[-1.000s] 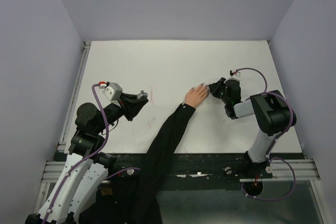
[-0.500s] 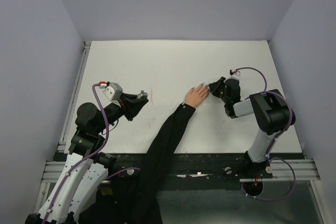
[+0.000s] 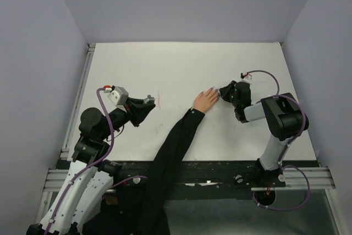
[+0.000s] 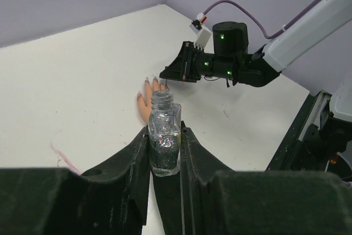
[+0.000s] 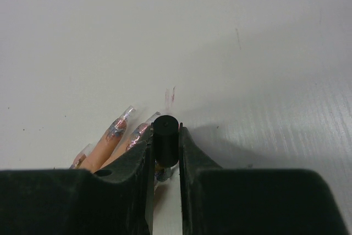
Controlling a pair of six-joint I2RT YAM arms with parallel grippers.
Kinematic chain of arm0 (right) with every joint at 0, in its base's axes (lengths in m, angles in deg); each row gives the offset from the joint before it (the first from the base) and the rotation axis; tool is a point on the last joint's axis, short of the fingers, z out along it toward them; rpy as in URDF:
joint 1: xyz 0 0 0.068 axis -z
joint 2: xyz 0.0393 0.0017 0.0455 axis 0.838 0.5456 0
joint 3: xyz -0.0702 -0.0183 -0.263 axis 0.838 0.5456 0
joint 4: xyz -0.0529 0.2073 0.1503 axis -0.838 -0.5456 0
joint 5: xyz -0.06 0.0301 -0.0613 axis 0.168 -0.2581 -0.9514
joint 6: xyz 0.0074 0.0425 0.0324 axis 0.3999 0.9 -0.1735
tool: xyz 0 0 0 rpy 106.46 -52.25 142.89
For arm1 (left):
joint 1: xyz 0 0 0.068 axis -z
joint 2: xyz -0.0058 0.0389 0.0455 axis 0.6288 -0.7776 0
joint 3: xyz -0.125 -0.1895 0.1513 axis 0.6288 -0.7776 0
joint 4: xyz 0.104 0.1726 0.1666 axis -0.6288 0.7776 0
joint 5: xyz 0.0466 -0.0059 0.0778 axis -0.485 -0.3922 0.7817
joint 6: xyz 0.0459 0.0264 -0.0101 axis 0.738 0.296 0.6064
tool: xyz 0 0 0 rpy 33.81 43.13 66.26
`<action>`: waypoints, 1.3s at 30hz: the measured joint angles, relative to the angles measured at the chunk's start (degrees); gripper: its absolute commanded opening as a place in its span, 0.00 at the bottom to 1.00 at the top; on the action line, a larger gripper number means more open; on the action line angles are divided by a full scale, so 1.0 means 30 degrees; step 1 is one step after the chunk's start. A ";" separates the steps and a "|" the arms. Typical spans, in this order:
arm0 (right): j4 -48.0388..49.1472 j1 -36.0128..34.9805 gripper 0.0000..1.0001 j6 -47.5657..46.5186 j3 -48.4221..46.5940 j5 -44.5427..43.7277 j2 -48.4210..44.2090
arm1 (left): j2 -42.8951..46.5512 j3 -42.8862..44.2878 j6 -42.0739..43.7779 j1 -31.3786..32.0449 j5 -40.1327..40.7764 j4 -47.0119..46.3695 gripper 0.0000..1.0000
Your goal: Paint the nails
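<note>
- The table looks the same as 1 second ago, as far as can be told at this size.
- The right arm has eased its elbow slightly toward frame centre, so the stroke is probably a slow creep, not a reposition.
- The black sleeve and the fake hand lie just right of centre and have not moved.
- The left gripper, at middle left, is unmoved and clamped on the open bottle, which it holds upright and ready for a re-dip.
- The right gripper has nudged a touch toward the fingertips; its jaws pinch the black brush cap.
- The nails sit at lower left of the right wrist view, just beside the cap and streaked pink-purple. The brush tip is hidden, so contact cannot be told.
</note>
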 measured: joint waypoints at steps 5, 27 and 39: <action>-0.0211 -0.0007 0.01 0.0022 -0.0219 -0.0138 0.0124 | 0.0000 0.0000 0.0007 0.0000 0.0000 0.0000 0.00; -0.0233 -0.0036 0.01 0.0073 -0.0641 -0.0561 0.0408 | 0.0007 0.0000 0.0007 0.0000 0.0000 0.0007 0.00; 0.0233 -0.0029 0.01 0.0386 0.0131 -0.0561 -0.0102 | 0.0175 0.0000 0.0022 0.0007 0.0007 0.0007 0.00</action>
